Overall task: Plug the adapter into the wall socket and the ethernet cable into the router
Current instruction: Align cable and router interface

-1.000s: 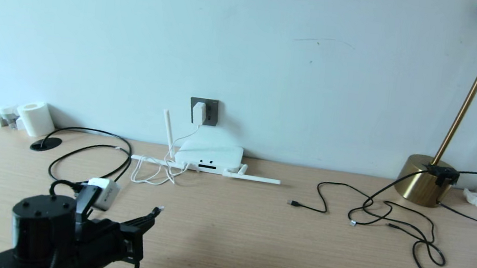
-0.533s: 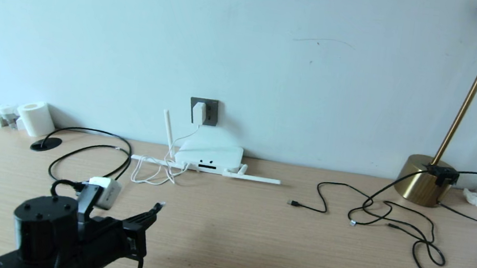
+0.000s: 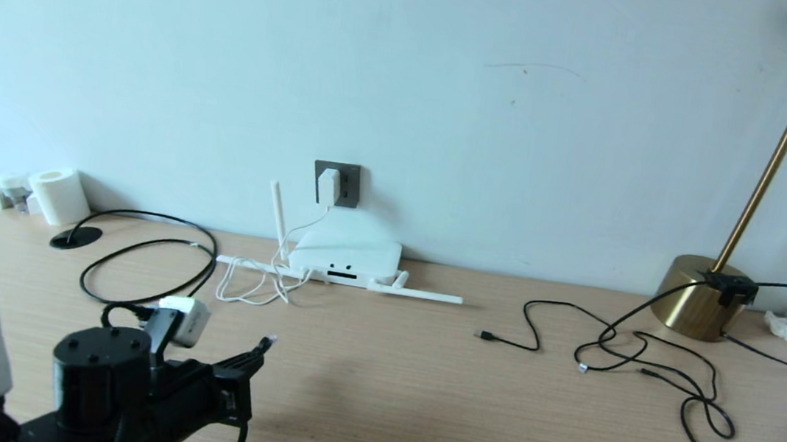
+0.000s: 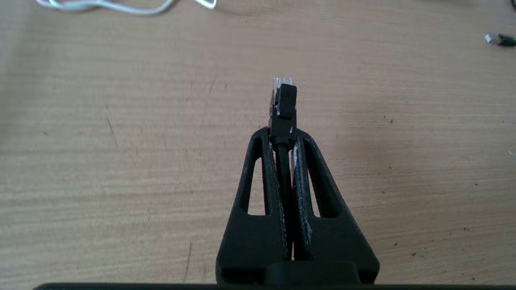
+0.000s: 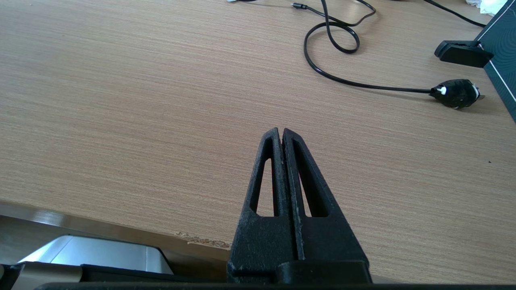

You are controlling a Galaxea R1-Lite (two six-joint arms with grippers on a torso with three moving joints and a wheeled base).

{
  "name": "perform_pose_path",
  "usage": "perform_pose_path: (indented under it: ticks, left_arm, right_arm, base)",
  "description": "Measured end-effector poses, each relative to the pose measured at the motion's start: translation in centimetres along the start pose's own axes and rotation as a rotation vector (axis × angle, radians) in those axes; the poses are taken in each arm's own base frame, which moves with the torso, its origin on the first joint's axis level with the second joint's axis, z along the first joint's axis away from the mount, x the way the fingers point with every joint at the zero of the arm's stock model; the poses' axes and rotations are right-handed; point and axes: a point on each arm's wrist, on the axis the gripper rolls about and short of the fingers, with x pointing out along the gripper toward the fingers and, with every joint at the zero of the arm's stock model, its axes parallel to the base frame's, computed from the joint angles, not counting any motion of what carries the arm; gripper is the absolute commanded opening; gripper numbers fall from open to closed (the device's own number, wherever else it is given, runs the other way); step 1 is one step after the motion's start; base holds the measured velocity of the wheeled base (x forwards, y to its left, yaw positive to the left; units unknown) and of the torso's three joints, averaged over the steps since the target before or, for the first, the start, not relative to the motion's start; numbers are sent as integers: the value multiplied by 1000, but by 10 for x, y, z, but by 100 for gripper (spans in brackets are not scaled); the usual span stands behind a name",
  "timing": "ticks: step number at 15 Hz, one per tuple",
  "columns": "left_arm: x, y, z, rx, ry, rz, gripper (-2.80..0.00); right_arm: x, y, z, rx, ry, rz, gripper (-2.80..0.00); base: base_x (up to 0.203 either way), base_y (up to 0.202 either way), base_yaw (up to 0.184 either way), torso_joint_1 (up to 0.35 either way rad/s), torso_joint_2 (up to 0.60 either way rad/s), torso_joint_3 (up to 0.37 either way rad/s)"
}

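Left wrist view: the left gripper (image 4: 282, 135) is clenched on the ethernet cable (image 4: 283, 105), its clear plug jutting past the fingertips over bare desk (image 4: 121, 161), the router (image 3: 345, 256) far ahead; right gripper (image 5: 281, 135) closed, empty, near the desk's front edge.

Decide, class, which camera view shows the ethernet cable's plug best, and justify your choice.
The left wrist view: the clear plug of the ethernet cable juts from the shut left gripper, large and central. In the head view it is only a tiny tip over the desk. The right wrist view does not show it.
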Motion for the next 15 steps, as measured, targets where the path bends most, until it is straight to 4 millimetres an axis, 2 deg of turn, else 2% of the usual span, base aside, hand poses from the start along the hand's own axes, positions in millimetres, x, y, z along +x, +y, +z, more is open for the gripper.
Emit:
perform_pose_path:
  ticks: [7, 11, 15]
  left_arm:
    - [12, -7, 27, 4, -138, -24, -280]
    - [43, -17, 53, 6, -143, -39, -280]
    - [71, -25, 79, 30, -53, -62, -280]
  right_arm:
    - [0, 0, 0, 0, 0, 0, -280]
    - [0, 0, 0, 0, 0, -1, -280]
    - [0, 0, 0, 1, 0, -1, -280]
  base:
    - [0, 0, 0, 0, 0, 0]
    - [0, 0, 0, 0, 0, 0]
    - [0, 0, 0, 0, 0, 0]
